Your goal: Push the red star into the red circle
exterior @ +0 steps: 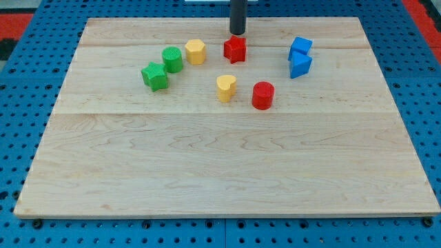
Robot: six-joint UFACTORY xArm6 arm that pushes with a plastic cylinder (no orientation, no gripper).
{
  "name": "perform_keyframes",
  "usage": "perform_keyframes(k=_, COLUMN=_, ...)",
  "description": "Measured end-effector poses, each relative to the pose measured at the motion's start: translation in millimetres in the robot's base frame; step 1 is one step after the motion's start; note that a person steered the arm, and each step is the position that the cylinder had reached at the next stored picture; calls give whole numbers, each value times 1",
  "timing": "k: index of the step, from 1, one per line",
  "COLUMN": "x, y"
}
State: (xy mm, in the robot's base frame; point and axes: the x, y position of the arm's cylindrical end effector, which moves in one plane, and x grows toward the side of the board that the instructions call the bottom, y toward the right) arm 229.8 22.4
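The red star [235, 49] lies near the top middle of the wooden board [220, 165]. The red circle [262, 95] lies below it and a little to the right, a short gap away. My tip [237, 33] stands just above the red star, at its top edge, close to or touching it. The dark rod rises out of the view's top.
A yellow heart [226, 87] lies left of the red circle. A yellow hexagon [196, 52], a green circle [172, 59] and a green star [155, 76] lie left of the red star. Two blue blocks [300, 56] lie to the right.
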Motion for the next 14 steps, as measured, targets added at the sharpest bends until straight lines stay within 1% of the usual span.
perform_keyframes(k=1, x=0, y=-40)
perform_keyframes(k=2, x=2, y=-40)
perform_keyframes(k=3, x=19, y=-24)
perform_keyframes(k=6, x=20, y=-17)
perform_keyframes(k=8, x=20, y=4)
perform_keyframes(k=9, x=20, y=4)
perform_keyframes(k=10, x=37, y=0)
perform_keyframes(k=12, x=46, y=-1)
perform_keyframes(k=13, x=62, y=-1)
perform_keyframes(k=14, x=68, y=-14)
